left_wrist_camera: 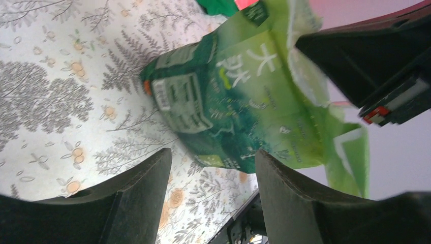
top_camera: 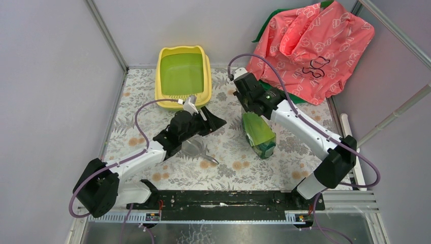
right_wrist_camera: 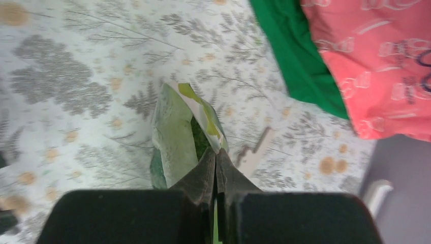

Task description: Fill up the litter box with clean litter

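Litter box, a rectangular yellow plastic tray (top_camera: 175,100) with a green interior, sits at the upper centre-left of the overhead view, slotted lip toward the arms. No loose granules show in it; filling is judged not yet begun.

Right claw (right_wrist_camera: 216,170): fingers fully closed, pinching the top edge of a glossy green bag with white lettering (top_camera: 259,134), which hangs below it at centre-right, mouth open. Whether litter is inside cannot be confirmed from the wrist view.

Left claw (left_wrist_camera: 212,162): fingers spread wide, holding nothing, aimed at the bag's side from near the frame centre.

Hazards:
- The grip is a thin pinch on one flap of flexible film. The flap could slide out or tear under the bag's weight.
- With the mouth open, any tilt short of the tray would spill contents onto the floral table cover (top_camera: 244,173).
- The bag is well apart from the tray, and the left arm lies between them, so a direct carry risks collision.

Surroundings: a grey scoop (top_camera: 199,148) lies under the left arm; a crumpled pink plastic bag (top_camera: 315,48) over green fabric fills the upper right, near the right arm's elbow room.
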Tool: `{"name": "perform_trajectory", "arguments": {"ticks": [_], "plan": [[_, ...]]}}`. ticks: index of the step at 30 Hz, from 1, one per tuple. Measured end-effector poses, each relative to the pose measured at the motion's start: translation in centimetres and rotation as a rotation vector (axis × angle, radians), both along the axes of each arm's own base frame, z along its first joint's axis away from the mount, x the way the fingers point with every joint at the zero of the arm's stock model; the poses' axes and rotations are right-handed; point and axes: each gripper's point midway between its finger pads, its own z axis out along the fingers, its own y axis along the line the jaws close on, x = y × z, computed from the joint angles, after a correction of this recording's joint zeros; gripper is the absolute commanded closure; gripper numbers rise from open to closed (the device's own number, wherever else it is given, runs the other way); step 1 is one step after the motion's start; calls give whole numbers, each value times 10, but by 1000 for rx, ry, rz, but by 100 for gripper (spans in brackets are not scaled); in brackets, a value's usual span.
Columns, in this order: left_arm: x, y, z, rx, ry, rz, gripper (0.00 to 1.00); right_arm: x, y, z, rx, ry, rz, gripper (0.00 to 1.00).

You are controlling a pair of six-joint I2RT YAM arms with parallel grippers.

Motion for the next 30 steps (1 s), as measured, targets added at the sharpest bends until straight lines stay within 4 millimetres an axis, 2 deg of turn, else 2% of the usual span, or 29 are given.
{"name": "perform_trajectory", "arguments": {"ticks": [7,15,23,30], "plan": [[1,-12,24,-75,-16,-15,30,-21,29,-5,187,108,58,100],[-11,-18,45,-147,-4,11,27,-41,35,-8,320,142,45,100],[-17,-32,31,-137,59,53,25,-51,42,-9,396,152,25,100],[-6,-38,27,-146,99,120,23,-59,49,-10,390,139,16,100]]}}
